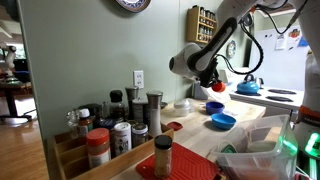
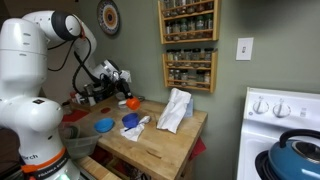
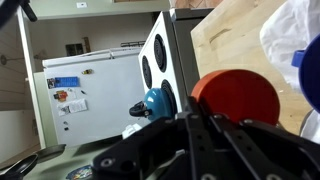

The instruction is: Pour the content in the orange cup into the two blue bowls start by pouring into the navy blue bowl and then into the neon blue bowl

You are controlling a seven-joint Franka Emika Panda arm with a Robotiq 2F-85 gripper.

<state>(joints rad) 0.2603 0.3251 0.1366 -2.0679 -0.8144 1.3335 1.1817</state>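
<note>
My gripper point(image 2: 123, 96) is shut on the orange cup point(image 2: 131, 101) and holds it in the air, tipped on its side. It hangs just above the navy blue bowl point(image 2: 130, 120), which stands on the wooden counter. The neon blue bowl point(image 2: 104, 125) stands beside the navy one. In an exterior view the cup point(image 1: 218, 87) is in the gripper point(image 1: 211, 84) over the navy bowl point(image 1: 214, 107), with the neon bowl point(image 1: 224, 121) nearer the camera. In the wrist view the cup's point(image 3: 236, 96) round base fills the space past my fingers point(image 3: 200, 125). The cup's content is hidden.
A crumpled white cloth point(image 2: 175, 110) lies on the wooden counter point(image 2: 165, 145). A blue kettle point(image 1: 248, 87) stands on the white stove point(image 2: 285, 110). Spice jars point(image 1: 120, 125) crowd one counter end, and a flat red disc point(image 1: 175, 126) lies near them. Spice racks point(image 2: 188, 45) hang on the wall.
</note>
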